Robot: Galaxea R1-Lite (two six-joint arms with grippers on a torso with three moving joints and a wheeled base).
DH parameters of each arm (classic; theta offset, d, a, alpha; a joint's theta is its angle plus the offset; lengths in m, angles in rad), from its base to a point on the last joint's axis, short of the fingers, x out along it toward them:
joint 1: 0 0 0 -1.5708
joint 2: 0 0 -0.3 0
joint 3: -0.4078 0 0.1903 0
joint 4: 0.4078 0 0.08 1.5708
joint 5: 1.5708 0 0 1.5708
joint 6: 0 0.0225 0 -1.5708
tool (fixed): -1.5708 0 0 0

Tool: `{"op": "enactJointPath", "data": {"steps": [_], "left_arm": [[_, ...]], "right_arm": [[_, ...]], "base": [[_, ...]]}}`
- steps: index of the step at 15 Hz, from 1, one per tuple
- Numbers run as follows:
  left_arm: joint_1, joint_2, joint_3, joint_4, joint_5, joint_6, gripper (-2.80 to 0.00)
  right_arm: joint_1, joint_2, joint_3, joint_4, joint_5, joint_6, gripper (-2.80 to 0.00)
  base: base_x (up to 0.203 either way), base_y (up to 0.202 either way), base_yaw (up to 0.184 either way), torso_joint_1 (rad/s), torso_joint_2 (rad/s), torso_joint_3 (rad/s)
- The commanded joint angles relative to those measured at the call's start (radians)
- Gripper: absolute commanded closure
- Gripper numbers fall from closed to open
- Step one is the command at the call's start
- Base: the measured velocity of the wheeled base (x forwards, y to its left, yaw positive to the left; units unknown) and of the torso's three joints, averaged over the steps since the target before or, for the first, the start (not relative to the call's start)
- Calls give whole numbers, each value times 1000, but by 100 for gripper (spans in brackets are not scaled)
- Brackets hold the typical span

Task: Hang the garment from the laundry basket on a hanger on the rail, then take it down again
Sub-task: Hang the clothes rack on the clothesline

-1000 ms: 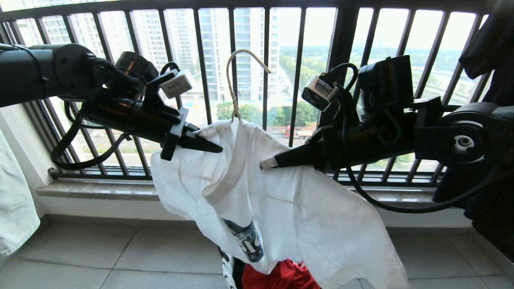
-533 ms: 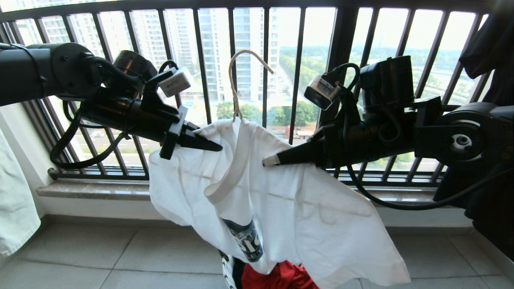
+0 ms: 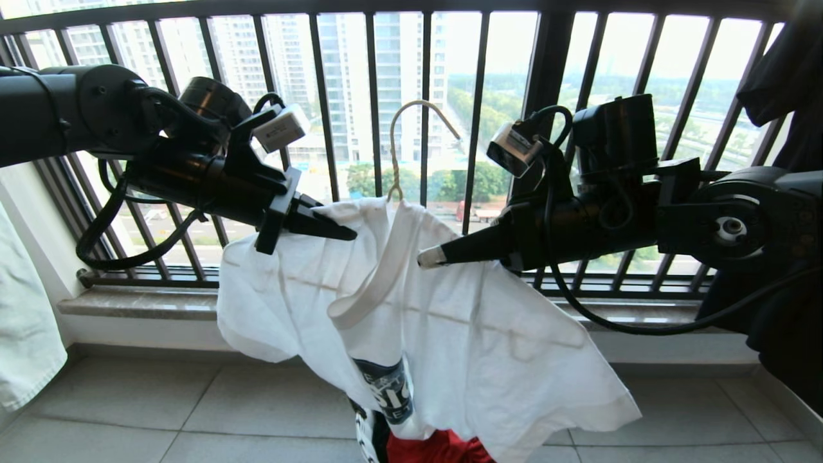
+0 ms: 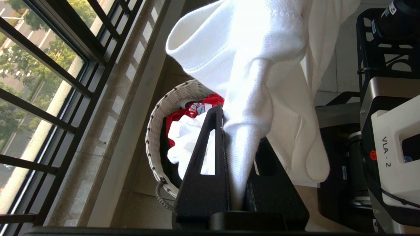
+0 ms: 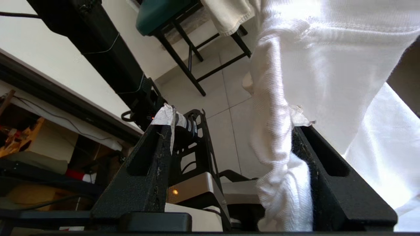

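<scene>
The garment (image 3: pixel 463 321), a white T-shirt with a dark chest print, hangs on the cream wire hanger (image 3: pixel 411 122), whose hook rises free in front of the window bars. My left gripper (image 3: pixel 350 235) is shut on a bunched fold of the shirt (image 4: pixel 249 98) near its shoulder. My right gripper (image 3: pixel 424 258) stands open at the other shoulder, and a fold of cloth (image 5: pixel 279 137) lies loose against one finger (image 5: pixel 305 144). Below, the laundry basket (image 4: pixel 157 111) holds a red cloth (image 4: pixel 182 113). The rail is out of view.
The black window guard (image 3: pixel 373 96) and a stone sill (image 3: pixel 148 302) run close behind the shirt. A black shirt (image 3: pixel 784 77) hangs at the far right. At the far left hangs a white cloth (image 3: pixel 26 334). The floor below is tiled.
My right gripper has opened and let go of the shirt. The hanger hook has swung right and sunk a little, and the shirt's left side has spread outward.
</scene>
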Motion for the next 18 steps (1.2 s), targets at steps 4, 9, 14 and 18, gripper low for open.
{"op": "enactJointPath", "data": {"steps": [4,9,14,18], "left_arm": [[11,-27,1,8,-5,2,0],[11,-35,1,7,-4,2,0],[20,-41,1,7,-3,-5,0],[37,-60,1,7,-5,-47,0]], "right_arm": [[-70,28,-51,0,-36,0,-280],[-126,54,-98,0,-47,4,-280],[-182,58,-129,0,-71,7,-280],[-227,60,-147,-1,-87,8,-280]], "base": [[0,0,0,0,0,0],[0,0,0,0,0,0],[0,0,0,0,0,0],[0,0,0,0,0,0]]}}
